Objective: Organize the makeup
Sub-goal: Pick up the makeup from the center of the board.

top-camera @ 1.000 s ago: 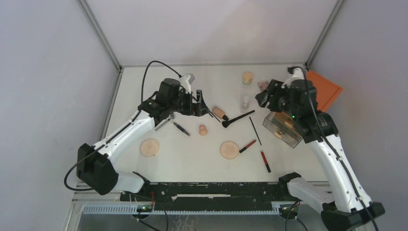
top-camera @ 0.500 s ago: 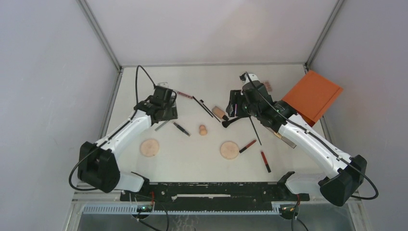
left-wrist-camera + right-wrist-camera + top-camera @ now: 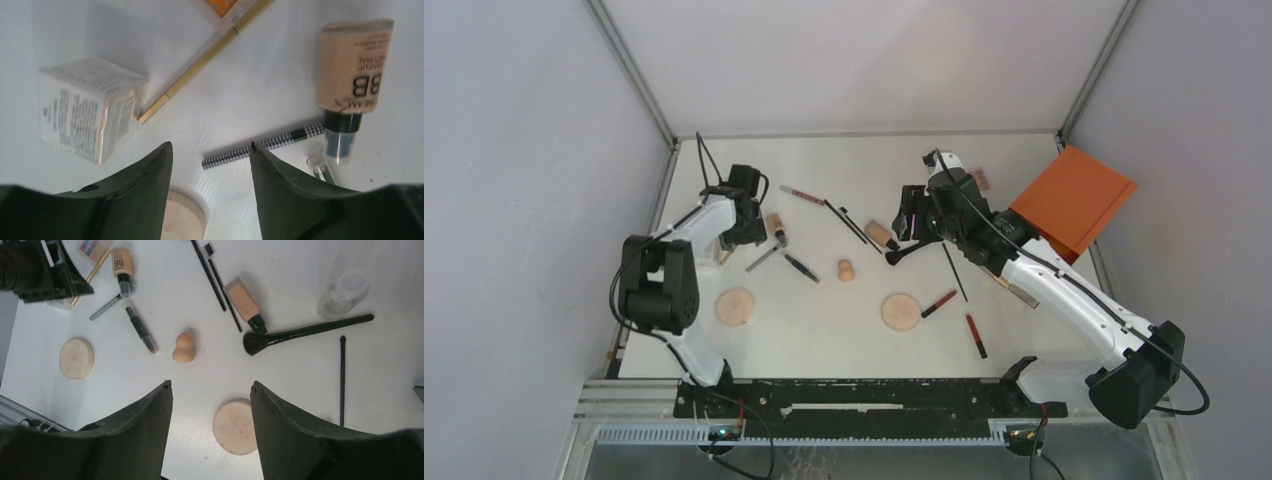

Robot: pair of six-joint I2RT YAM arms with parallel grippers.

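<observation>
The makeup lies scattered over the white table. Two tan discs (image 3: 735, 306) (image 3: 901, 312), a beige sponge (image 3: 846, 270), two peach bottles (image 3: 776, 226) (image 3: 881, 234), a black brush (image 3: 919, 246), thin black brushes (image 3: 848, 221) and red pencils (image 3: 939, 303) all show. My left gripper (image 3: 746, 232) is open and empty, low over the far left, next to the BB bottle (image 3: 352, 70) and a checked pencil (image 3: 272, 146). My right gripper (image 3: 907, 222) is open and empty, high above the middle, over a disc (image 3: 235, 427).
The orange-topped box (image 3: 1072, 200) stands at the right edge, with a clear drawer part (image 3: 1022, 288) beside my right arm. A white carton (image 3: 87, 115), a gold pencil (image 3: 205, 60) and a palette (image 3: 225, 7) lie by the left gripper. A clear bottle (image 3: 345, 292) stands behind the brush.
My left gripper has pulled back from the middle to the table's left side. My right gripper swung from the box to the middle.
</observation>
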